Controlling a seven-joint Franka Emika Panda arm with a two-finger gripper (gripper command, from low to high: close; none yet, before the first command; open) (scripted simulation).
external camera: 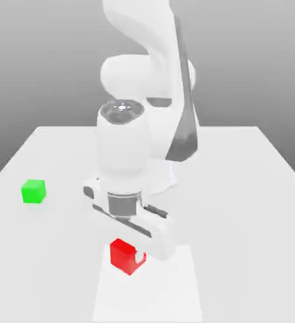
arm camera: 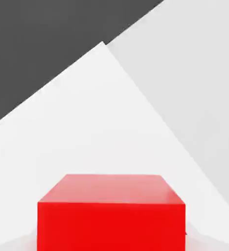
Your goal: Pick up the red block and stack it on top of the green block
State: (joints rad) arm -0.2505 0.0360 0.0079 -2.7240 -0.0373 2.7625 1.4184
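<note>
Two pale fingers (external camera: 139, 256) of a white gripper (external camera: 130, 255), pointing down, pinch a small red block (external camera: 122, 257) between them; one fingertip shows against the block's side, while the far one is hard to make out, so its contact there is a fair guess. The step in hand looks to be securing the grasp and beginning the lift. To do it well, the fingers should keep an even squeeze and rise straight up, without twisting, until the block's underside is higher than the top of the green block (external camera: 33, 192). Sideways travel should wait for that height, since moving low could drag the red block or knock the green one. Over the goal, the wrist would best turn to match the two blocks' edges, then lower gently and let go only once the faces meet; an off-centre release could tip the stack. As for where things lie, the red block sits directly under the palm, between the fingertips, low over a bright white patch (external camera: 156, 296) that spreads beneath and around them. In the hand view its flat top and one upright face are plain, edges level and square to the grip. The green block rests on the pale table (external camera: 238, 189), well apart from the fingers, toward the exterior view's left and farther back.
</note>
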